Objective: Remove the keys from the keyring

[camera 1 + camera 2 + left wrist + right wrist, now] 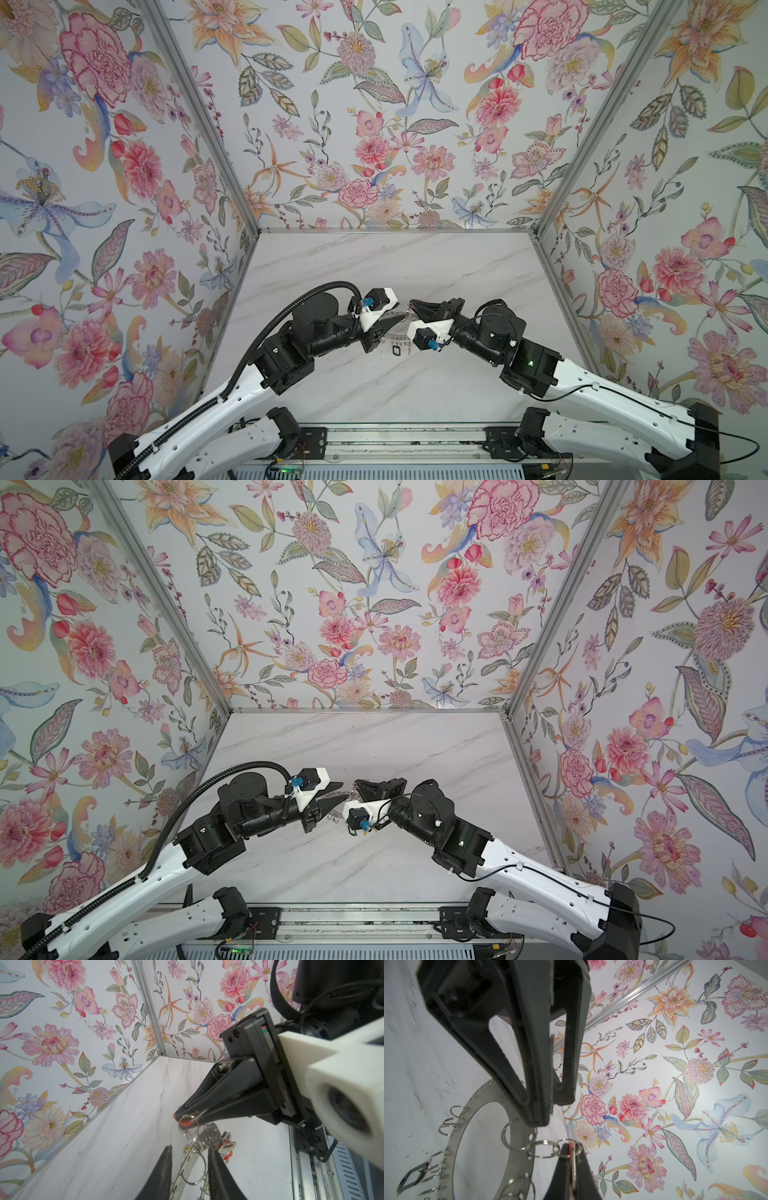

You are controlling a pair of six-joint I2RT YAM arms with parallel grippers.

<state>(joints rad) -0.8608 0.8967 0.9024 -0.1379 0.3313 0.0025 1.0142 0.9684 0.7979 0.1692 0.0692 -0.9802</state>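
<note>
My right gripper (180,1113) is clamped tight on the orange tag of one key (187,1123), right at the tips, pads flat on the plastic. Good spot imo: the tag looks matte and slightly forgiving, while the blade would be thin and slick. The key itself should be light and rigid, no crush risk.

That key hangs off a short chain of split rings (555,1148) running to a hole in the keyring (468,1114). The rings are springy coiled steel wire, so I judge a straight pull frees nothing. The key has to be wound round the coil, or the coil wedged apart.

The keyring is a thin flat grey sheet-metal disc with a big round hole and small holes punched along the rim. It's stiff and smooth, likely slippery on the faces, and will pivot on whatever holds it. It looks lifted off the table (374,270), between my two grippers. Best hold is a bare stretch of band, pads on both flat faces, clear of the loops.

My left gripper (190,1148) has its jaws part-way spread, straddling the band and one loop. Can't tell whether the pads actually bear on metal.

Further out, empty wire loops (448,1124) fringe the rim, more tagged keys (225,1148) dangle from it, and a small black clip (395,352) hangs off a loop. All of it is loose and will swing.
</note>
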